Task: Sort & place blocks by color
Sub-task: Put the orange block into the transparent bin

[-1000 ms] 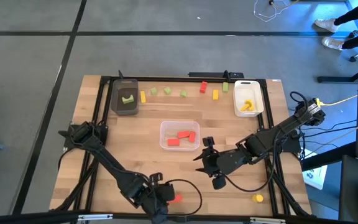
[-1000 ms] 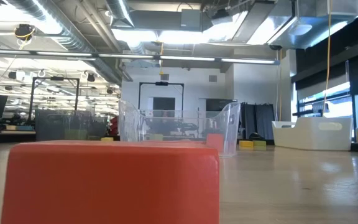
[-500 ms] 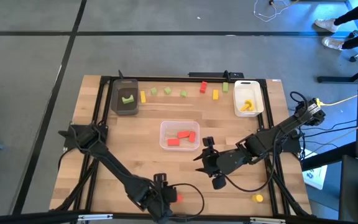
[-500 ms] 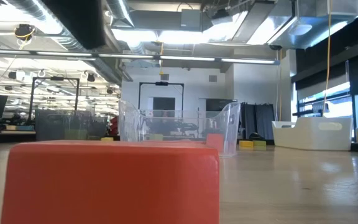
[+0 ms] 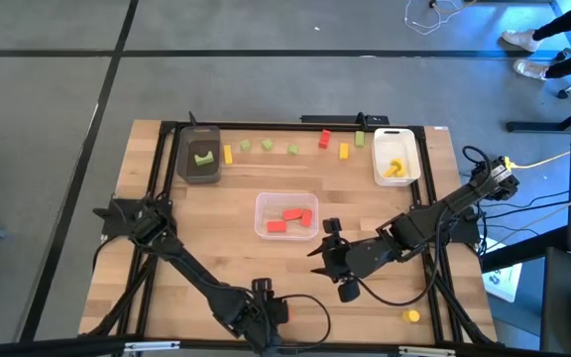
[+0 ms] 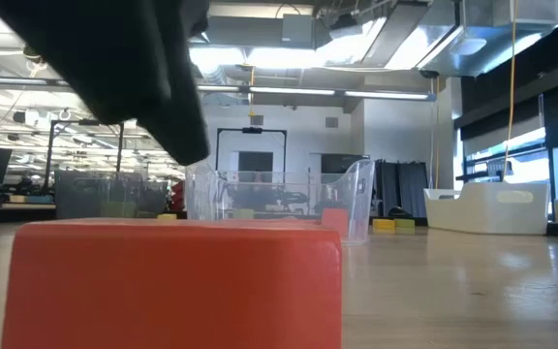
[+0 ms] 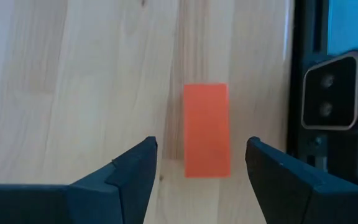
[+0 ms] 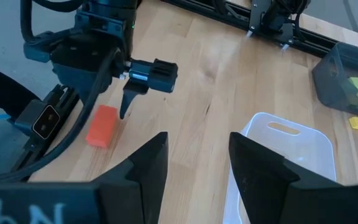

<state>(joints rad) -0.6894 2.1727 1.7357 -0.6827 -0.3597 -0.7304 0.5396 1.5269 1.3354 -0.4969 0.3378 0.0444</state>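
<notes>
While my left claw hangs at the table's near edge, its jaws stand wide and hold nothing.

Item, red block: flat on the bare wood directly ahead of that claw, centred in the gap between my two fingers. Its long axis runs along my reach, so its long sides face the fingers; I judge a straight descent will straddle it across the short width.

Item, clear tray: mid-table, well apart, holding other reds; the likely destination.

Item, right claw: waiting beside the clear tray, fingers parted, empty. My left arm is much the nearer to the block.

Item, yellow block: loose, near the table's right corner.
</notes>
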